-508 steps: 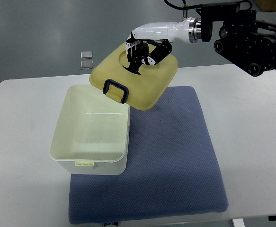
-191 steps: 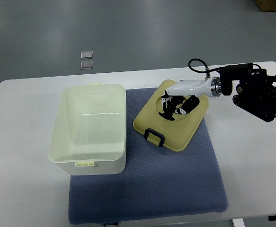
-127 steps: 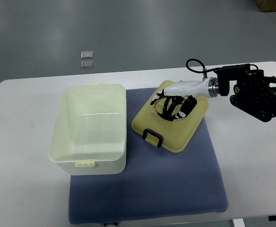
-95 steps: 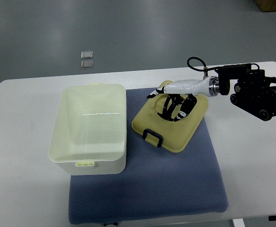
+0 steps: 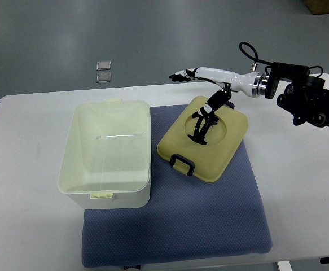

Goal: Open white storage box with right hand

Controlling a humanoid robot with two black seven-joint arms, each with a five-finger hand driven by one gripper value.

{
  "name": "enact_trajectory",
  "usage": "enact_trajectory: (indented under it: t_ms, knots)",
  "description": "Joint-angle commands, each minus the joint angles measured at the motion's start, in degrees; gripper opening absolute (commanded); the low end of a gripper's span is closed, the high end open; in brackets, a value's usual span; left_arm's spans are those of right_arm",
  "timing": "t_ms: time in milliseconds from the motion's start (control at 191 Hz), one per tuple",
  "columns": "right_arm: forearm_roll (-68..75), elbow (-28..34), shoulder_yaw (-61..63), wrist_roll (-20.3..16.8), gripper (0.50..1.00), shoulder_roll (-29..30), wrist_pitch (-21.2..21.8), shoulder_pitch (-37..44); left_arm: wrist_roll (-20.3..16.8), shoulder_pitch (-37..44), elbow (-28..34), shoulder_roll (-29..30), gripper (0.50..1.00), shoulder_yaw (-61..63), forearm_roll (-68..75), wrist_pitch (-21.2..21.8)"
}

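Top view. White storage box [image 5: 105, 152] — lidless, interior bare, standing on the blue mat's [image 5: 209, 214] left edge, partly on the white table [image 5: 29, 169]. Pale yellow lid [image 5: 215, 152] with black handle [image 5: 182, 163] — flat on the mat, beside the box. Right hand [image 5: 205, 93] — above the lid, fingers spread, holding nothing.
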Motion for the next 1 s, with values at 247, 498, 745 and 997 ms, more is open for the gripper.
enact_trajectory:
  t_ms: [247, 498, 745, 997]
  knots:
    - [29.6, -1.9, 7.1, 0.0, 0.928, 0.1, 2.1, -5.8, 0.0, 0.0, 0.3, 0.0, 1.000, -0.2, 0.0, 0.1]
    - [48.9, -5.4, 7.0, -4.8, 0.928, 2.7, 3.3, -10.4, -0.1, 0.0, 0.3, 0.0, 1.000, -0.2, 0.0, 0.1]
    - [58.3, -5.6, 7.1, -6.2, 0.928, 4.9, -2.2, -12.1, 0.0, 0.0, 0.3, 0.0, 1.000, -0.2, 0.0, 0.1]
    - [58.4, -5.7, 7.2, -5.9, 0.928, 5.6, -2.7, -12.7, -0.1, 0.0, 0.3, 0.0, 1.000, -0.2, 0.0, 0.1]
